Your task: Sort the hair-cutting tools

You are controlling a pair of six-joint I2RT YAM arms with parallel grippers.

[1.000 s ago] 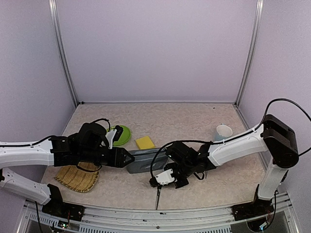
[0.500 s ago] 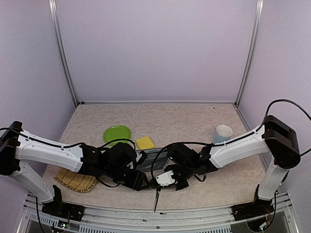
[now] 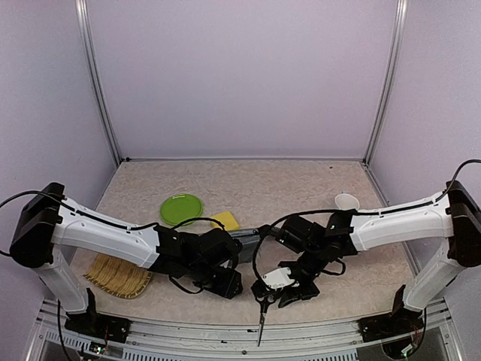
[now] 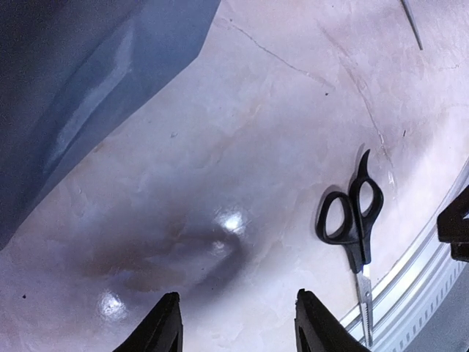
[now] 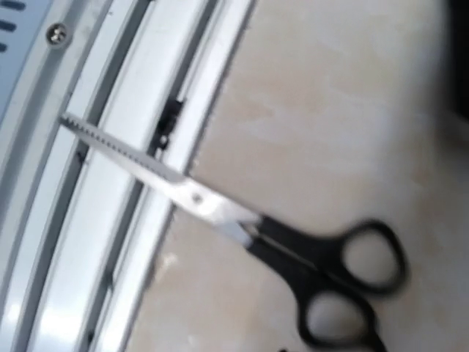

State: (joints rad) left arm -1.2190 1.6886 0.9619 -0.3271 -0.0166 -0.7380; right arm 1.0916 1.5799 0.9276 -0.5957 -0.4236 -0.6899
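One pair of black-handled scissors [image 3: 261,317] lies at the near table edge, its silver blade out over the metal rail. It shows in the left wrist view [image 4: 355,220] and, blurred, in the right wrist view [image 5: 308,253]. My left gripper [image 3: 230,283] is open and empty, low over bare table just left of the scissors [image 4: 238,326]. My right gripper [image 3: 282,292] hovers just right of the scissor handles; its fingers do not show in its wrist view. The clipper and the guard are out of view; only the metal tip of the second scissors shows, at the left wrist view's top right.
The grey pouch [image 3: 244,239] lies behind both grippers, partly hidden by them, and fills the left wrist view's top left [image 4: 88,88]. A yellow sponge [image 3: 225,219] and green plate [image 3: 181,208] lie behind it. A woven basket [image 3: 113,275] is front left, a white cup [image 3: 346,201] at right.
My left arm swung from the green plate to the near middle of the table. My right gripper moved nearer the front edge and rightward. The scissors shifted right and further over the edge.
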